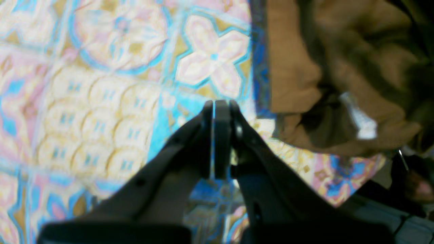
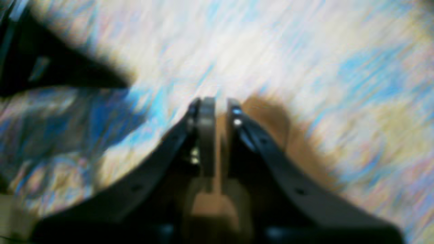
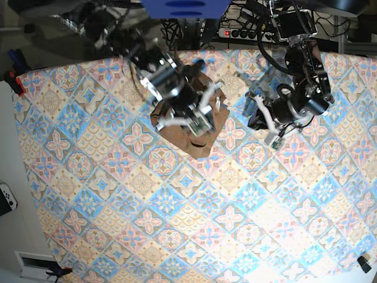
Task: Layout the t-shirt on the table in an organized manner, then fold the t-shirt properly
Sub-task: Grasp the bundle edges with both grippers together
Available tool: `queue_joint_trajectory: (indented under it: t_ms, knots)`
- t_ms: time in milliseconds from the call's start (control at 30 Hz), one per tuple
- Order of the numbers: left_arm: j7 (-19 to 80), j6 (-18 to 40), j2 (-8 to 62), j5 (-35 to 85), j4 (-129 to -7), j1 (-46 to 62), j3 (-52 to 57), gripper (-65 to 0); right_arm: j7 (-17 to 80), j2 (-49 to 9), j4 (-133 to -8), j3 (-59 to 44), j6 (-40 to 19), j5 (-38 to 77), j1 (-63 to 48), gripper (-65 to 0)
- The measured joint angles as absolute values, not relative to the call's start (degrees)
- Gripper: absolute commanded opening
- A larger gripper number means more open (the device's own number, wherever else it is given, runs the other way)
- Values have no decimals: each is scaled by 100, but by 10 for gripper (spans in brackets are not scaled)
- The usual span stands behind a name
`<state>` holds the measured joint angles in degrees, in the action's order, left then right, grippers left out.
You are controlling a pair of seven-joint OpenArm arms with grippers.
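Note:
The tan-brown t-shirt [image 3: 199, 143] lies crumpled in a small heap at the back middle of the table [image 3: 177, 206]. My right gripper [image 3: 197, 124] is above the heap. In the blurred right wrist view this gripper [image 2: 217, 100] is closing above the t-shirt [image 2: 268, 112], with tan cloth showing between the jaws. My left gripper [image 3: 272, 140] hovers over bare patterned cloth to the right of the heap. Its jaws [image 1: 214, 101] are shut and hold nothing. The t-shirt [image 1: 298, 67] with its white tag [image 1: 361, 120] fills the upper right of the left wrist view.
Behind the table's far edge are a power strip [image 3: 247, 32], cables and a blue mount [image 3: 185, 7]. A game controller [image 3: 6, 200] lies off the table's left side. In the left wrist view the table edge [image 1: 356, 189] shows at lower right.

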<state>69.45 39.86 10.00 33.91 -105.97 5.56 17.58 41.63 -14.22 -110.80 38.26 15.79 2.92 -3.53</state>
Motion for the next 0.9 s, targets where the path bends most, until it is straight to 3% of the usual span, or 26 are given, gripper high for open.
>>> queue_joint_trajectory:
  t_ms: [267, 700, 900]
  knots:
    - [6943, 3986, 991, 3430, -10613, 314, 1225, -650, 3035, -1605, -10366, 3347, 1649, 152, -895, -650]
    - [6901, 3988, 384, 3411, -10584, 126, -47, -650, 2550, -1682, -9435, 3304, 1308, 882, -873, -650]
    - [6337, 3986, 399, 2274, -9832, 261, -436, -650, 2563, -1682, -9439, 3299, 1306, 884, -878, -650]
